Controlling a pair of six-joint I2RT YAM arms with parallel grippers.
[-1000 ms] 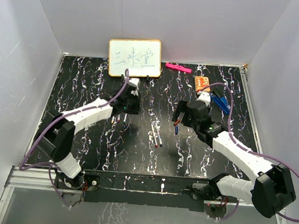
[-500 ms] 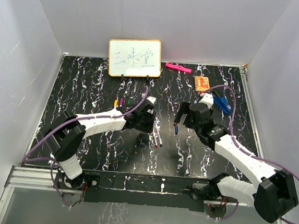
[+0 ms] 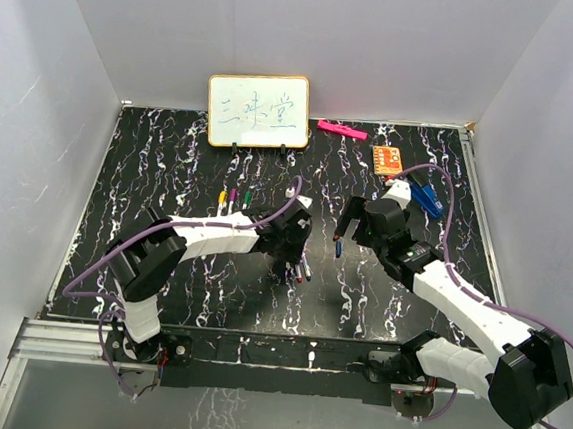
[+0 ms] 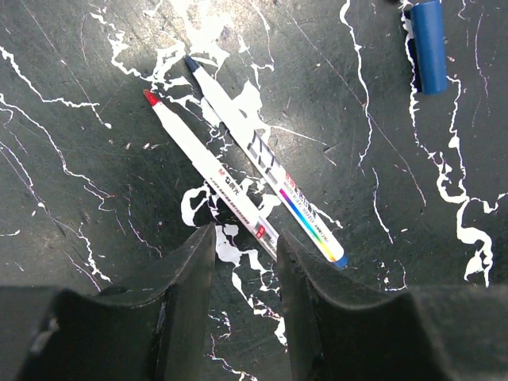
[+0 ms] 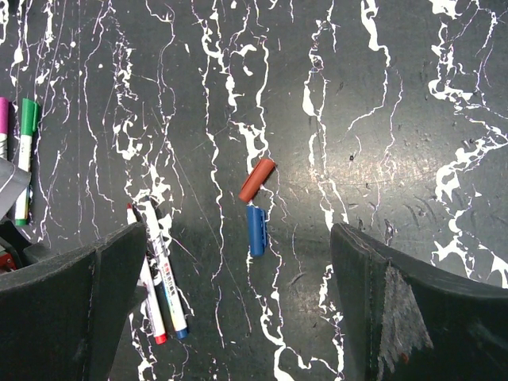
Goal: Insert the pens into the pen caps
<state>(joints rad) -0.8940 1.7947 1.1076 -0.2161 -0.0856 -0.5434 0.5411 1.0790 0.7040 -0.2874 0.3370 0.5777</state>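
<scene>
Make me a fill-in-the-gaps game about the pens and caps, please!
1. The right jaws stand wide ___.
2. The cap beside the blue cap is ___.
3. The left jaws straddle the red pen; the pen beside it has a ___ tip.
Missing words: open, red, blue.

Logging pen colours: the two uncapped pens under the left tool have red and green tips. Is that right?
No: the tips are red and blue, not green. The left wrist view shows the red-tipped pen and the blue-tipped pen lying uncapped under the left tool.
</scene>
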